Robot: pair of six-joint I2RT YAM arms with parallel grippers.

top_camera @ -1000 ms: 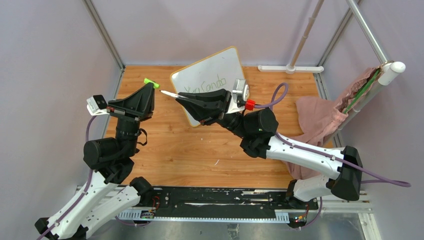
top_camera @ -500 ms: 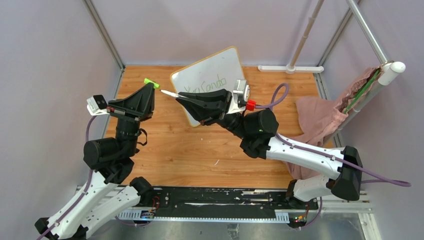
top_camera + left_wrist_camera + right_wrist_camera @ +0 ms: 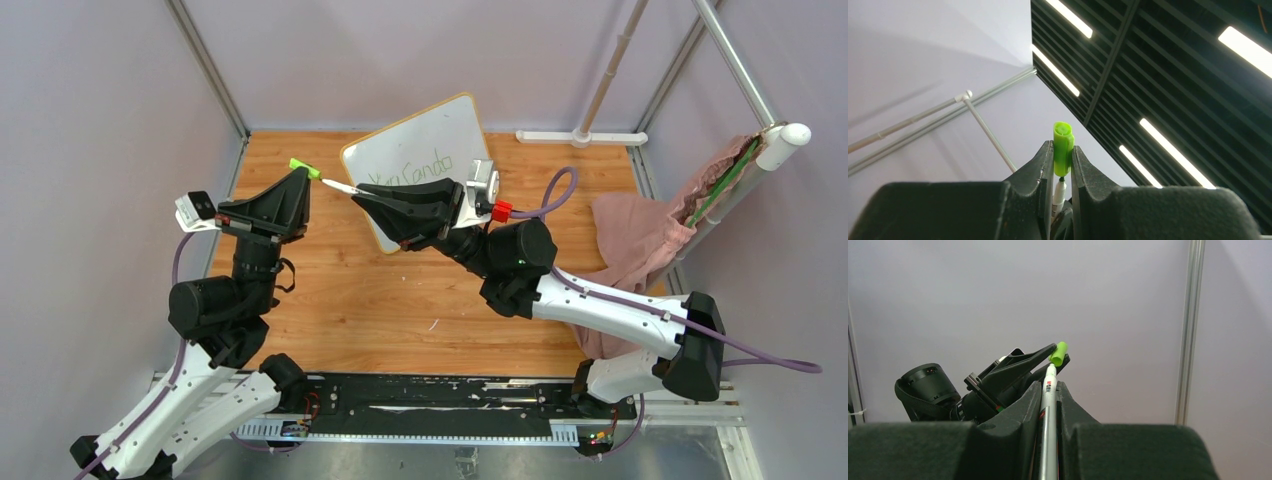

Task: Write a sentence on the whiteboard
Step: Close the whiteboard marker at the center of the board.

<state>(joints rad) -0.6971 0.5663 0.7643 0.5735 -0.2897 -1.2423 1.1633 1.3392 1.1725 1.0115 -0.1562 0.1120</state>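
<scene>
The whiteboard [image 3: 432,132] lies tilted at the back of the wooden table, with the green sentence [image 3: 410,170] partly hidden behind my right gripper. My right gripper [image 3: 358,198] is shut on a white marker [image 3: 340,187], which points left. In the right wrist view the marker [image 3: 1049,402] runs up between the jaws of my right gripper [image 3: 1048,386] to the green cap [image 3: 1058,353]. My left gripper [image 3: 300,173] is shut on the green cap [image 3: 304,167]. In the left wrist view the cap [image 3: 1063,142] sits in my left gripper [image 3: 1062,150], with the marker tip [image 3: 1060,191] just below its mouth.
A pink cloth [image 3: 640,235] hangs over a pole at the right. A white stand base [image 3: 580,137] sits at the back right. Metal frame posts [image 3: 208,68] and purple walls close in the table. A black rail [image 3: 440,395] runs along the near edge.
My left gripper with the cap has shifted very slightly right, towards the marker tip. The right arm has hardly moved.
</scene>
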